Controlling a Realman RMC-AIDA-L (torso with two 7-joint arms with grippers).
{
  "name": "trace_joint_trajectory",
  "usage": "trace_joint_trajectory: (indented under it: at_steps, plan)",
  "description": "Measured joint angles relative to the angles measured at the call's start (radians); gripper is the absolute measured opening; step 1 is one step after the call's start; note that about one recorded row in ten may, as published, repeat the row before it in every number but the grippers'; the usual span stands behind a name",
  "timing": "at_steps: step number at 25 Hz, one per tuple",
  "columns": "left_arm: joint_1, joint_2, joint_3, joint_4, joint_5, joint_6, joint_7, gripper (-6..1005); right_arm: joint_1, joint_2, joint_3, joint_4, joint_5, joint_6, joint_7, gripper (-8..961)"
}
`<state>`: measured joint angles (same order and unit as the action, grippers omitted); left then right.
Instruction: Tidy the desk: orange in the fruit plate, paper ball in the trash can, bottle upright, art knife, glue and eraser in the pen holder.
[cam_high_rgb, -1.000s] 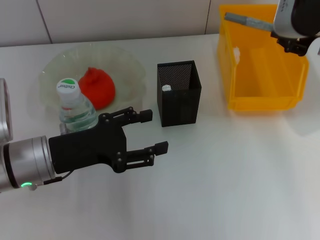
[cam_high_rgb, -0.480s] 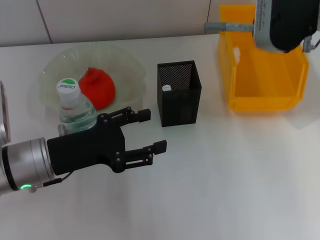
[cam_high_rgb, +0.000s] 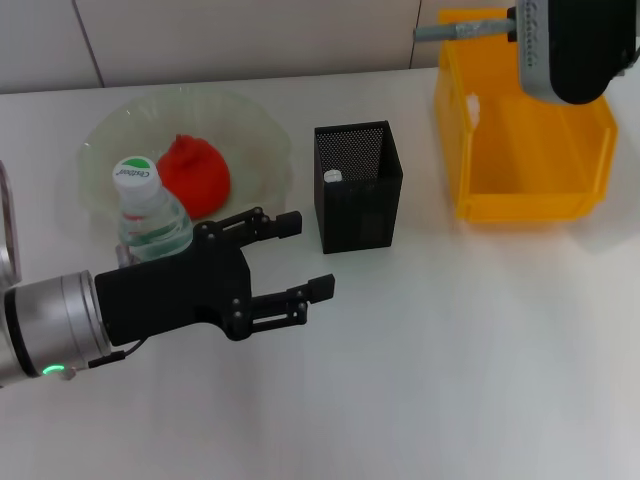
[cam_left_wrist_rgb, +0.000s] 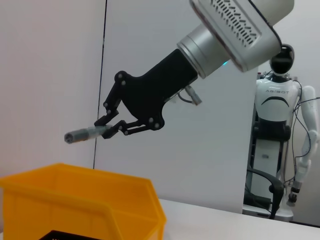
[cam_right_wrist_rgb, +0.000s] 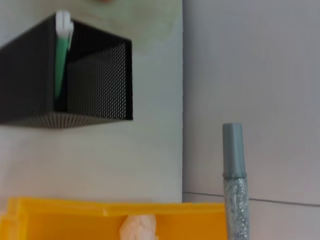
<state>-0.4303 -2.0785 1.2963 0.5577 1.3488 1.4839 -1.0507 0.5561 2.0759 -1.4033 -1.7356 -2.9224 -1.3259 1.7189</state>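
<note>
Your right claw (cam_left_wrist_rgb: 107, 131) has the glue (cam_left_wrist_rgb: 85, 134) pinched by one end, up in the air over the trash can (cam_high_rgb: 520, 205); it's light, stiff and slick, so stay snug heading for the pen holder (cam_high_rgb: 358, 185), while the left claw (cam_high_rgb: 300, 258) hangs open over the bench (cam_high_rgb: 460, 350).

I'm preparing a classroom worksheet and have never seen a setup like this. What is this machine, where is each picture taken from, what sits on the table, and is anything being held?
It is a two-armed robot tidying a white desk. One picture looks down from its head; two come from cameras on its wrists. The black left gripper hovers low with its jaws open, empty, beside a small clear upright bottle. A red-orange orange lies in a pale-green wavy fruit plate. A mint-green art knife stands in the black mesh pen holder. The right gripper, raised above the yellow trash can, holds a thin grey glue stick. A crumpled paper ball lies inside the can.
</note>
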Motion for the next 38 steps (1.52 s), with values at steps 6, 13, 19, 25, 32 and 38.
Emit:
trace_joint_trajectory:
  at_steps: [6,13,19,25,32,38]
  plan:
    - [-0.003,0.000,0.000,0.000,-0.005,-0.001,0.000,790,0.020,0.000,0.000,0.011,0.000,0.029,-0.117,133]
    - [-0.002,-0.001,0.003,-0.011,-0.033,-0.001,0.000,790,0.039,0.003,-0.018,0.069,0.001,0.125,-0.289,134]
    - [0.003,-0.002,0.003,-0.035,-0.039,-0.003,0.016,790,0.051,0.004,-0.084,0.133,0.001,0.186,-0.373,134]
    - [0.004,-0.002,0.003,-0.052,-0.041,-0.003,0.031,790,0.046,0.004,-0.177,0.162,0.000,0.194,-0.418,133]
    - [0.006,-0.002,0.004,-0.072,-0.056,-0.003,0.057,790,0.028,0.004,-0.219,0.158,-0.002,0.186,-0.450,133]
    - [-0.002,-0.002,0.005,-0.120,-0.084,0.002,0.097,790,0.009,0.003,-0.232,0.158,-0.003,0.185,-0.500,132]
